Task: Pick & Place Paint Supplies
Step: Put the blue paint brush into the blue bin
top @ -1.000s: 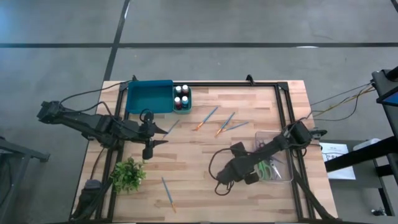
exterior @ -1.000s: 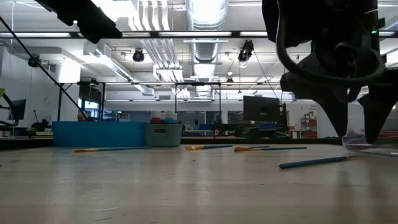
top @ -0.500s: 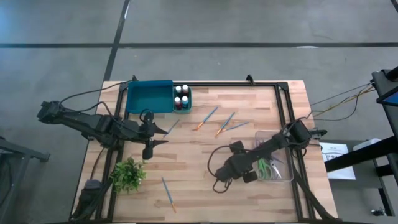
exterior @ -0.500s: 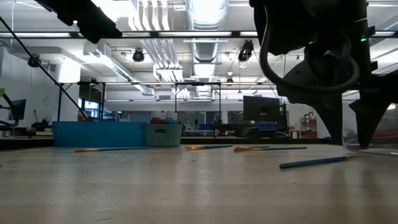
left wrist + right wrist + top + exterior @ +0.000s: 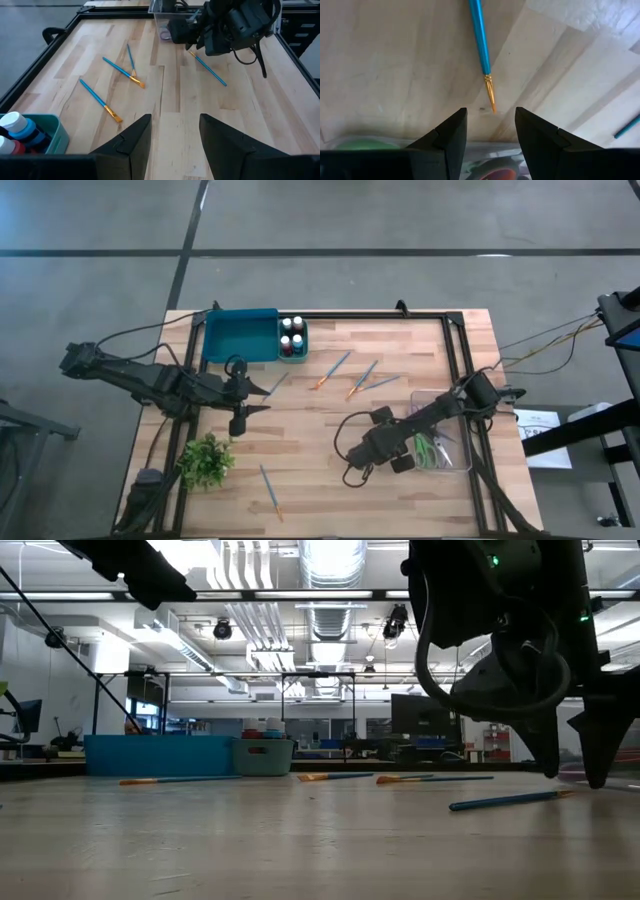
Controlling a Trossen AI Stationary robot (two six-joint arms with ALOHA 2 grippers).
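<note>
The right claw [image 5: 394, 436] hangs low over the wooden tabletop [image 5: 400, 490], its two dark fingers [image 5: 449, 137] parted with nothing between them. Just ahead of its fingertips lies a blue paintbrush [image 5: 481, 45], orange-tipped end toward the claw and apart from it; this looks to be the same brush seen past the claw from table height [image 5: 510, 800], though I cannot tie the two views together with certainty. Right behind this claw sits a clear tray [image 5: 455, 430] holding green-handled scissors [image 5: 428, 450].

The left claw [image 5: 262, 398] waits above the tabletop on the far side, its fingers [image 5: 131, 145] also spread and empty. Ahead of it, three more paintbrushes lie flat on the wood: one nearest [image 5: 100, 100], and two others [image 5: 122, 73] [image 5: 130, 59] a little beyond, which appear to cross or touch near their orange ends. Beside this claw stands a teal bin [image 5: 240, 335] with a small caddy of paint bottles [image 5: 292, 337] touching its side. To one side of the left claw, near the tabletop's front edge, are a small green plant [image 5: 206, 461] and one further paintbrush [image 5: 270, 491], lying alone and well apart from either claw.
</note>
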